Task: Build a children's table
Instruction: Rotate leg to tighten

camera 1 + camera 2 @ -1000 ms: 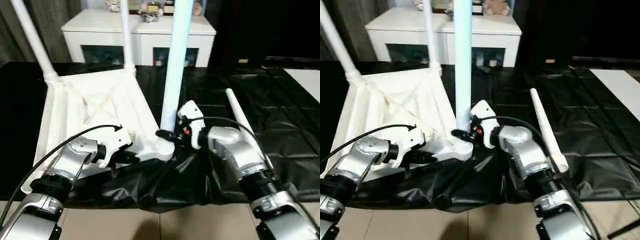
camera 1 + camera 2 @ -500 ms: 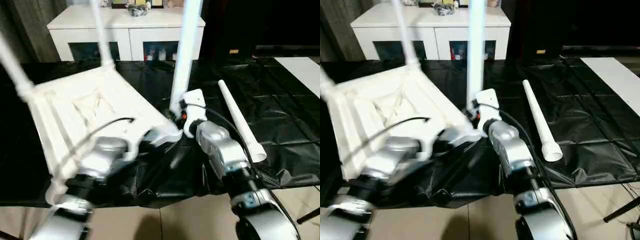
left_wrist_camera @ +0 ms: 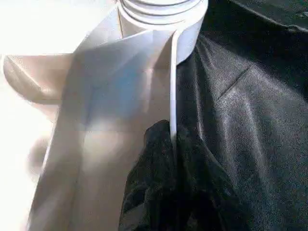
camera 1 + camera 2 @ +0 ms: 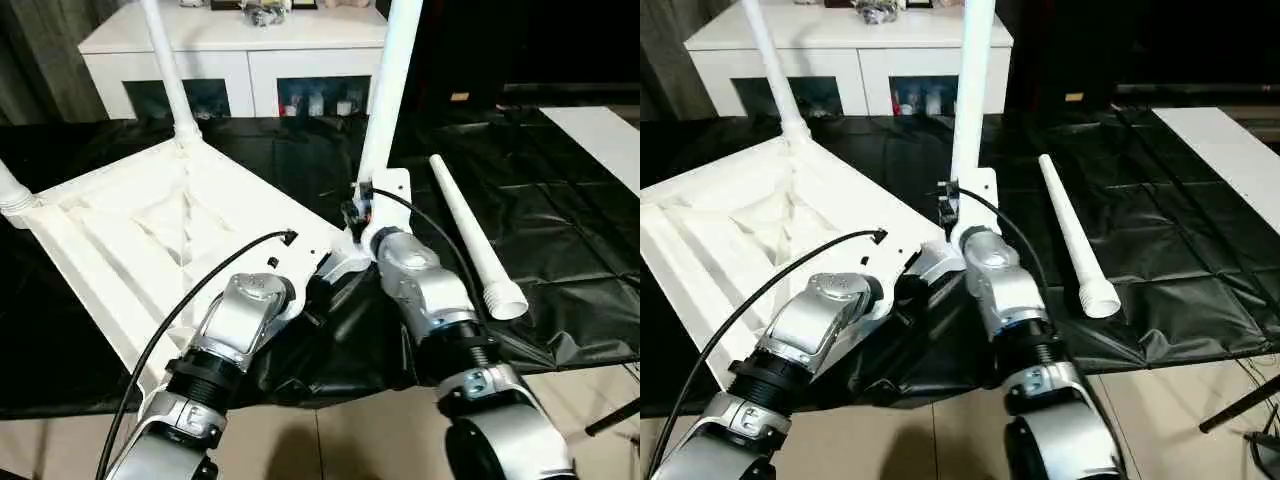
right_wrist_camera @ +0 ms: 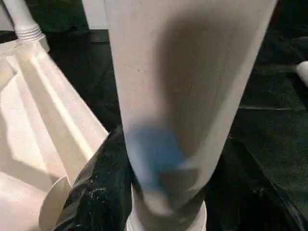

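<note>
Swung round since a second ago, the upturned white table top (image 4: 150,240) now lies skewed on the black-covered table (image 4: 560,200), its near corner pointing toward the robot and the far edge angled away to the left. Three legs stand in their sockets: one at the far corner (image 4: 168,70), one at the left edge of the head view (image 4: 8,190), and the near leg (image 4: 390,90) rising straight up beside the right arm. Left gripper (image 3: 171,139) is pinched shut on the thin rim of the table top just below the near corner socket, black fingers (image 3: 149,183) pressed together on the plastic edge. Right gripper (image 5: 163,192) sits around the base of that near leg, its fingers (image 5: 91,192) closed on the tube just above the socket. Off to the right, well apart from the top, the fourth leg (image 4: 470,230) lies flat on the black cover, its wide end toward the robot. Behind it all stands a white cabinet (image 4: 240,50) with glass doors.
</note>
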### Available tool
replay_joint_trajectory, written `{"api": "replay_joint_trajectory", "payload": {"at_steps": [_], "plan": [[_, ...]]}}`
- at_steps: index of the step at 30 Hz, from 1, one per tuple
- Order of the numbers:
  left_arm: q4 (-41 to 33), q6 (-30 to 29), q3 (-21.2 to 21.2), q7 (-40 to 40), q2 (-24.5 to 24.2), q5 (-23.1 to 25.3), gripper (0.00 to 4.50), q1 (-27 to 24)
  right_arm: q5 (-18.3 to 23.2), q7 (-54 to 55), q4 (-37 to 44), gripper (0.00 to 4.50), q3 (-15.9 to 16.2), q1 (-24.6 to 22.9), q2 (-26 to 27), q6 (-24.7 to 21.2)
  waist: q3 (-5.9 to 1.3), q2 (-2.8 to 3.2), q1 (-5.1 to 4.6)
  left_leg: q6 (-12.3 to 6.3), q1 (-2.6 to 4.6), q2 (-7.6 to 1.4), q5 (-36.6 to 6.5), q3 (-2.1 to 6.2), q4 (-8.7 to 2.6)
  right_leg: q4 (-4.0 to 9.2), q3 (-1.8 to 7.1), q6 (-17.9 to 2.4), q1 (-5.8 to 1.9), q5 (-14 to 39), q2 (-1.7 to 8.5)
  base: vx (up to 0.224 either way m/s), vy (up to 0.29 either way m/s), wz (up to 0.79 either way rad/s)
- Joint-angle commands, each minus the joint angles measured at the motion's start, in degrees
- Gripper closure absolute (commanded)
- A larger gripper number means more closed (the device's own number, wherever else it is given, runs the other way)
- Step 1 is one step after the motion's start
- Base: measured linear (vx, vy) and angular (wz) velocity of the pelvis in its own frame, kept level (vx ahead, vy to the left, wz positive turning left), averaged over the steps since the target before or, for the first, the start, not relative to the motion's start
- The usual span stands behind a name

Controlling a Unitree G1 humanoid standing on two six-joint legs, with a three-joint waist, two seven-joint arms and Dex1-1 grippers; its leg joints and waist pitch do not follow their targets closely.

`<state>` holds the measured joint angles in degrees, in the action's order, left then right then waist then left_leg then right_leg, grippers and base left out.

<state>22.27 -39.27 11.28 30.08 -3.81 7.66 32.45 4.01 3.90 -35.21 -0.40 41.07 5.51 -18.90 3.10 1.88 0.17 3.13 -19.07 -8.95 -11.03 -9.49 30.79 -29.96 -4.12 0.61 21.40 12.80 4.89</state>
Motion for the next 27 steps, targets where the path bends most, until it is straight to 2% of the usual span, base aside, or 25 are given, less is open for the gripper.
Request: {"api": "replay_joint_trajectory", "payload": {"at_steps": [1,4,6,7,8,9,10,12,14,16,18,23,26,27], "plan": [[-3.8,0.0,-0.6,-1.7,0.5,0.3,4.5,1.1,1.4,1.9,-10.3,2.68,-2.2,-4.5,0.2,-4.5,-1.48,0.43,-0.28,2.5,1.24,-3.38,-39.1,2.74,-5.06,5.07,1.92,-2.3,0.96,32.1,4.07,0.0,0.0,0.0],[-4.8,-1.1,-0.6,-2.0,0.8,0.3,4.5,0.8,1.6,2.7,-11.6,2.68,-3.2,-3.5,0.5,-4.2,-1.75,0.36,-0.21,2.97,0.66,-3.63,-36.7,2.63,-5.22,4.2,2.32,-4.3,0.48,26.1,3.94,0.0,0.0,0.0],[-5.2,-1.6,-0.5,-2.3,1.0,0.1,4.5,0.7,1.5,2.9,-12.0,2.68,-3.4,-3.2,0.6,-4.0,-2.21,0.26,0.0,3.07,0.14,-3.74,-32.0,2.18,-5.07,3.39,2.88,-6.4,0.16,19.4,3.91,0.0,0.0,0.0],[-5.3,-1.7,-0.4,-2.3,1.0,0.1,4.5,0.7,1.5,3.1,-12.1,2.68,-3.5,-3.1,0.7,-4.0,-2.21,0.26,0.0,3.07,0.14,-3.74,-32.0,2.18,-5.07,3.39,2.88,-6.4,0.16,19.4,3.91,0.0,0.0,0.0],[-6.1,-2.5,-0.2,-2.8,1.3,-0.5,4.5,0.5,1.4,4.0,-12.7,2.68,-3.9,-2.6,1.0,-3.7,-2.55,0.24,0.24,3.11,-0.23,-3.82,-27.0,1.69,-4.84,2.69,3.19,-8.2,-0.09,13.2,3.83,0.0,0.0,0.0],[-6.4,-2.8,-0.1,-2.9,1.5,-0.7,4.5,0.4,1.4,4.3,-12.9,2.68,-4.0,-2.4,1.1,-3.5,-2.6,0.17,0.27,3.06,-0.31,-3.88,-26.2,1.58,-4.79,2.54,3.19,-8.6,-0.16,12.4,3.79,0.0,0.0,0.0],[-6.5,-2.9,-0.1,-3.0,1.6,-0.8,4.5,0.4,1.4,4.4,-13.1,2.68,-4.1,-2.3,1.1,-3.4,-2.52,0.01,0.21,2.9,-0.28,-3.8,-26.5,1.4,-4.64,2.61,3.13,-8.9,0.01,13.8,3.7,0.0,0.0,0.0],[-6.7,-3.1,0.0,-3.1,1.6,-0.9,4.5,0.4,1.3,4.6,-13.4,2.68,-4.2,-2.1,1.2,-3.2,-2.44,-0.07,0.1,2.9,-0.08,-3.6,-29.4,1.44,-4.37,3.04,3.12,-7.8,0.51,19.8,3.65,0.0,0.0,0.0],[-6.9,-3.2,0.1,-3.1,1.6,-1.0,4.5,0.3,1.1,4.4,-13.9,2.68,-4.1,-1.7,1.2,-2.8,-2.64,-0.17,0.08,2.72,-0.32,-3.56,-28.9,1.58,-4.31,2.99,3.06,-7.2,0.28,20.4,3.72,0.0,0.0,0.0],[-7.1,-3.4,0.1,-3.2,1.4,-1.2,4.5,0.3,0.3,3.2,-14.5,2.68,-3.2,-1.2,0.8,-2.2,-2.92,-0.18,0.16,2.57,-0.46,-3.67,-26.7,1.44,-4.17,2.76,3.1,-7.6,0.25,17.9,3.61,0.0,0.0,0.0],[-7.2,-3.5,0.1,-3.1,1.2,-1.4,4.5,0.2,0.1,2.2,-14.5,2.68,-2.7,-0.9,0.8,-2.0,-3.01,-0.28,0.16,2.25,-0.87,-3.67,-24.2,1.29,-4.09,2.28,3.03,-8.9,-0.14,14.4,3.51,0.0,0.0,0.0],[-7.9,-3.0,0.8,-1.3,0.2,-2.0,4.5,0.0,-0.2,-2.1,-14.2,2.68,-0.8,-0.3,0.2,-2.0,-3.13,-0.24,0.11,1.71,-1.06,-3.65,-23.3,1.23,-3.95,2.23,2.95,-9.6,-0.35,14.6,3.52,0.0,0.0,0.0],[-9.5,-1.0,2.7,3.4,-2.6,-2.8,4.5,-1.2,0.1,-10.2,-12.3,2.68,2.0,-1.0,-1.4,-5.3,-3.17,-0.31,0.01,0.93,-1.71,-3.79,-21.5,1.37,-3.96,1.91,2.83,-10.3,-1.01,13.6,3.68,0.0,0.0,0.0],[-9.9,0.0,3.4,5.2,-4.0,-2.7,4.5,-1.6,0.2,-12.3,-11.7,2.68,2.7,-1.3,-2.1,-6.3,-3.23,-0.25,-0.01,0.81,-1.63,-3.78,-21.1,1.29,-3.88,1.89,2.83,-10.5,-0.97,13.2,3.65,0.0,0.0,0.0]]}}
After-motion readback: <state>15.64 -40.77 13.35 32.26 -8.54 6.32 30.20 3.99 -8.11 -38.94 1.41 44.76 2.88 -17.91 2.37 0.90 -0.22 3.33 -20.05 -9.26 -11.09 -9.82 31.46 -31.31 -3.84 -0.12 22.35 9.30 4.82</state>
